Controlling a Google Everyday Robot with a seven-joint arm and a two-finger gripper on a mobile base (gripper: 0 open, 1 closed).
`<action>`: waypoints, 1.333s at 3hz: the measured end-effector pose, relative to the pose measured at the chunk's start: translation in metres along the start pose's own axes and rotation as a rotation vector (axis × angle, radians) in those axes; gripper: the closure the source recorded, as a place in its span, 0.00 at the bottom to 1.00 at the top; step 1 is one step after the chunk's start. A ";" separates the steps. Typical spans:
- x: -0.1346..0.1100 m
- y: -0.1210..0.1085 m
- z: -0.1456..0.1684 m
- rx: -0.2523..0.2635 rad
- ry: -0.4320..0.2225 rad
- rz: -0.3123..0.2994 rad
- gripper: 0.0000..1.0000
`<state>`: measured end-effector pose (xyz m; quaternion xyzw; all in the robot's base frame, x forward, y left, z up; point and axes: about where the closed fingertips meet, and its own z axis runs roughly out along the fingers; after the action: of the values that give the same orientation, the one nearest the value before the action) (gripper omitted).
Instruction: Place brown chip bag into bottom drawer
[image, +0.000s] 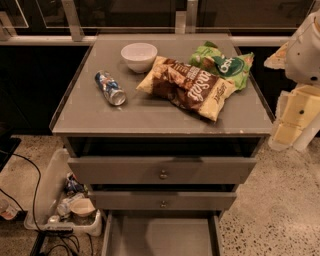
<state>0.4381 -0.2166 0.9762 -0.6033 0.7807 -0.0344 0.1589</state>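
The brown chip bag (187, 87) lies flat on the grey cabinet top (100, 117), right of centre, with its pale ends pointing to the back left and front right. The bottom drawer (160, 235) is pulled open at the bottom of the frame and shows a flat grey interior. My gripper (290, 122) hangs at the right edge of the view, beside the cabinet's right side well above top height. It is apart from the bag and holds nothing that I can see.
A green chip bag (225, 65) touches the brown bag's back right side. A white bowl (139, 56) and a can (111, 88) lying on its side are on the left part of the top. Two knobbed drawers (162, 172) are slightly open. A cluttered bin (65, 200) and cables are on the floor at left.
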 end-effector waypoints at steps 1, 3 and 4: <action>-0.006 -0.003 0.000 0.011 -0.016 -0.008 0.00; -0.042 -0.031 0.017 0.005 -0.177 -0.045 0.00; -0.049 -0.044 0.042 -0.016 -0.321 -0.020 0.00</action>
<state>0.5015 -0.1761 0.9576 -0.6101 0.7395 0.0671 0.2765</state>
